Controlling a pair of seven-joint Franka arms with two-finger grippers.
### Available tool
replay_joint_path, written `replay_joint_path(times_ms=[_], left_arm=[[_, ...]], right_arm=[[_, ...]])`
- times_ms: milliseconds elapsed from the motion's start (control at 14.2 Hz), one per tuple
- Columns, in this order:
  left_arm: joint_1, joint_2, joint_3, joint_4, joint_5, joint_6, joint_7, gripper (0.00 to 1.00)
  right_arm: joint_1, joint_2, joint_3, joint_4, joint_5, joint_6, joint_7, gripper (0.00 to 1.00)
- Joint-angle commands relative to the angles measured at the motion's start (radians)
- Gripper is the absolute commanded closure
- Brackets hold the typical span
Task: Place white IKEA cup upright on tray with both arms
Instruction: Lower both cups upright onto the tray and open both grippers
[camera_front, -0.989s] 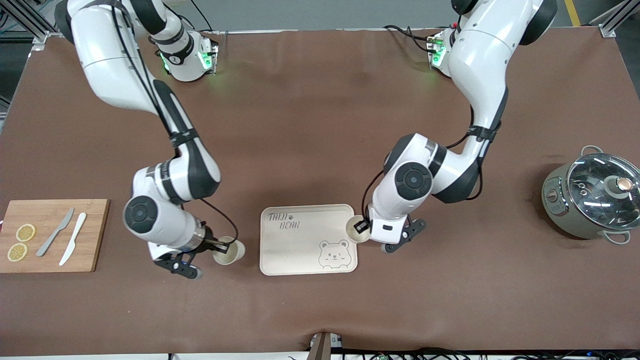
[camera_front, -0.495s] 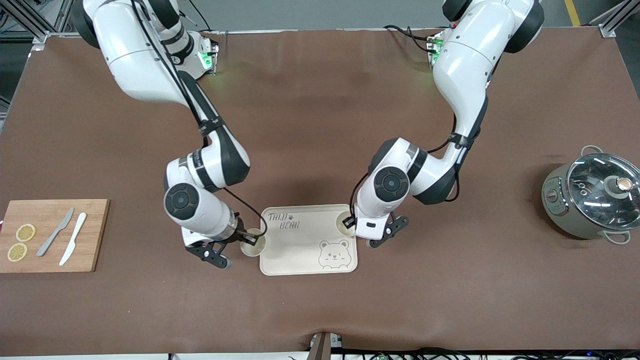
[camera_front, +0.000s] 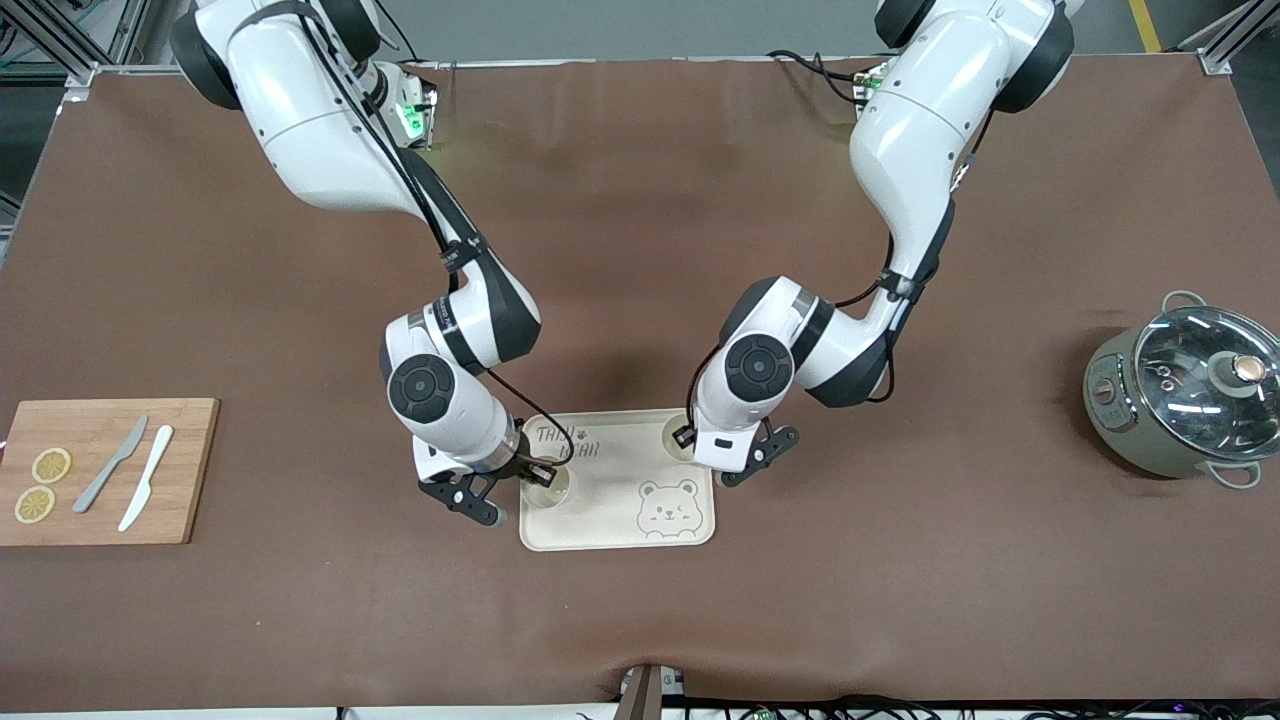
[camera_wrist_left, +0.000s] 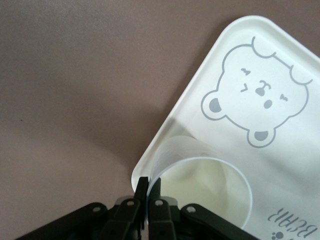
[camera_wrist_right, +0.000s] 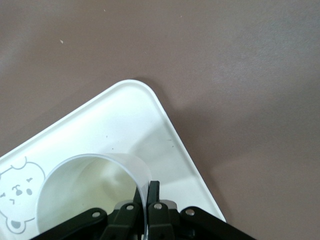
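The cream tray (camera_front: 610, 505) with "TAIJI BEAR" lettering and a bear face lies at the table's middle. My right gripper (camera_front: 535, 472) is shut on the wall of an upright white cup (camera_front: 550, 480), over the tray's edge toward the right arm's end. In the right wrist view the gripper (camera_wrist_right: 147, 192) pinches this cup (camera_wrist_right: 80, 195) above the tray (camera_wrist_right: 125, 115). My left gripper (camera_front: 688, 437) is shut on a second upright white cup (camera_front: 676, 438), over the tray's corner toward the left arm's end. In the left wrist view the gripper (camera_wrist_left: 148, 187) pinches that cup (camera_wrist_left: 210, 190) above the tray (camera_wrist_left: 295, 170).
A wooden cutting board (camera_front: 185, 470) with two lemon slices (camera_front: 42, 484), a grey knife (camera_front: 110, 464) and a white knife (camera_front: 146, 477) lies at the right arm's end. A grey pot with a glass lid (camera_front: 1185, 392) stands at the left arm's end.
Both arms have carried their cups inward from beside the tray to over it. The right arm travelled the longer way.
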Motion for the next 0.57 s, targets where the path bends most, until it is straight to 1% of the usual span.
replay_joint_path(times_ms=[0,141,353,424,495], left_arm=[[-0.014,0.004,0.012,0.002,-0.019,0.009,-0.019,1.0],[-0.012,0.004,0.011,0.0,-0.019,0.009,-0.014,0.99],[-0.011,-0.003,0.016,0.002,-0.017,0.022,-0.008,0.29],[-0.011,-0.009,0.02,0.002,-0.016,0.022,-0.007,0.14],[-0.011,-0.014,0.022,0.002,-0.016,0.022,-0.011,0.05]], right_arm=[[0.015,0.009,-0.009,0.008,0.0,0.016,0.018,1.0],[0.015,0.015,-0.009,0.008,0.0,0.018,0.018,1.0],[0.022,0.024,-0.009,0.008,0.0,0.035,0.018,1.0],[0.025,0.029,-0.009,0.008,0.0,0.039,0.018,1.0],[0.028,0.035,-0.009,0.008,0.0,0.045,0.018,1.0]])
